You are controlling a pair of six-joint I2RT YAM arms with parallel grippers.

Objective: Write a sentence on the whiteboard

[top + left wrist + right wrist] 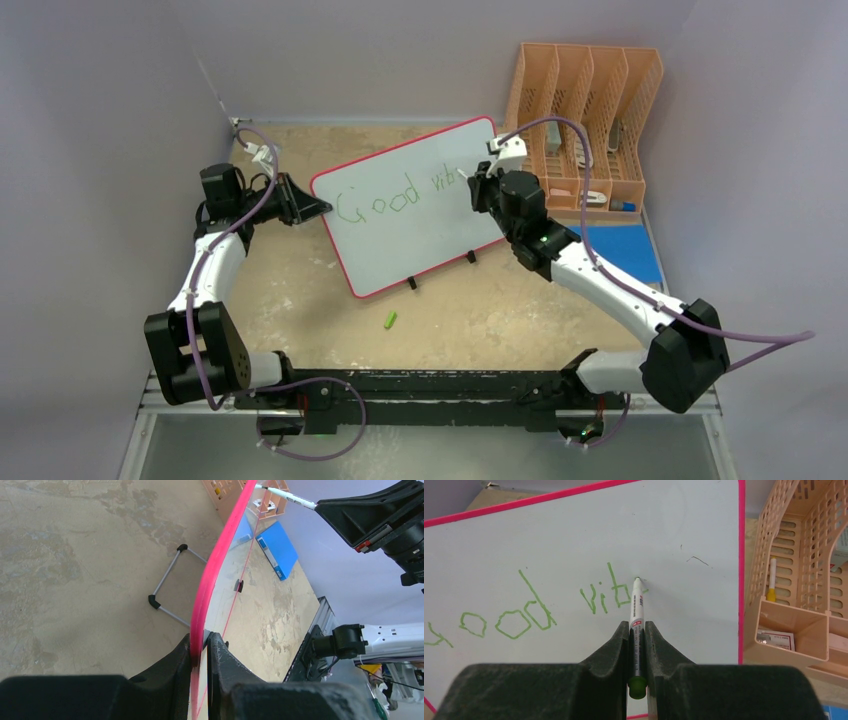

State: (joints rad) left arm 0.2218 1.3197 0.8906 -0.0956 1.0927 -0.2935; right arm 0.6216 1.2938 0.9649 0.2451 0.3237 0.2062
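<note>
The whiteboard [400,250], pale with a thin red rim, stands tilted in the middle of the table. My left gripper [305,208] is shut on its left edge; in the left wrist view the fingers pinch the red rim [215,565] at the left gripper [201,639]. The sentence [524,620] reads "Good vib" in green letters [380,203]. My right gripper [637,626] is shut on a white marker [636,605] with a green end. The marker's tip touches the board just right of the "b". From above, the right gripper [478,185] is at the board's upper right.
An orange desk organiser [585,110] stands at the back right, close to the right arm. A flat blue rectangle [625,250] lies beneath that arm. A green marker cap [390,320] lies on the table in front of the board. Wire stand legs [167,580] jut out behind the board.
</note>
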